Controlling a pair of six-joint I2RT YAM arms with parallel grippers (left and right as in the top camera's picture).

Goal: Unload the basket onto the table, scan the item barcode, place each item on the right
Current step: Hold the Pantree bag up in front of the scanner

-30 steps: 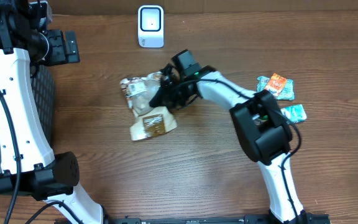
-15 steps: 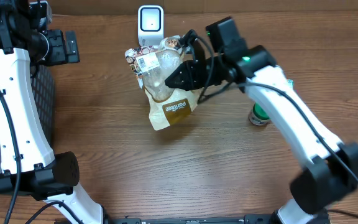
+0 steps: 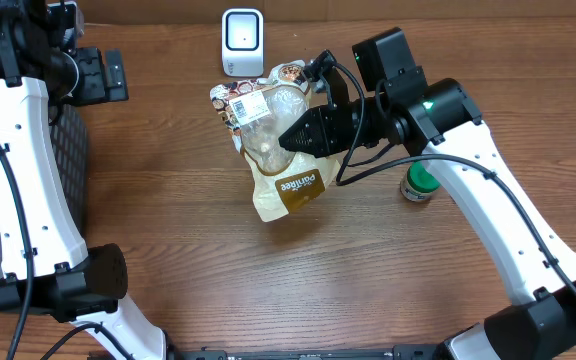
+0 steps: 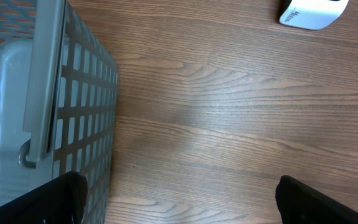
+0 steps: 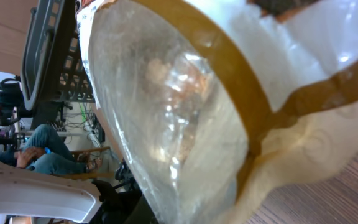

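- Bag (image 3: 280, 150) – clear plastic snack pouch with a tan printed band at its lower end. It is held up off the worktop (image 3: 268, 290), toward the back edge and near the middle, and hangs tilted with the tan end toward the front edge. In the right wrist view the bag (image 5: 179, 112) fills the middle and right of the frame.
- Label (image 3: 242, 101) – white sticker on the bag's upper left corner, the part nearest the scanner.
- Scanner (image 3: 242, 42) – small white unit with a rounded window, standing at the back edge just behind the bag and not touching it. Its lower part shows at the top right of the left wrist view (image 4: 312, 12).
- Right claw (image 3: 296, 134) – clamped on the right side of the bag and carrying it.
- Left claw (image 4: 179, 202) – spread wide and holding nothing, above bare wood at the left side of the worktop.
- Basket (image 4: 73, 112) – grey mesh, at the left edge beside the left claw.
- Pot (image 3: 418, 183) – small, green-topped, standing right of centre under the right arm.
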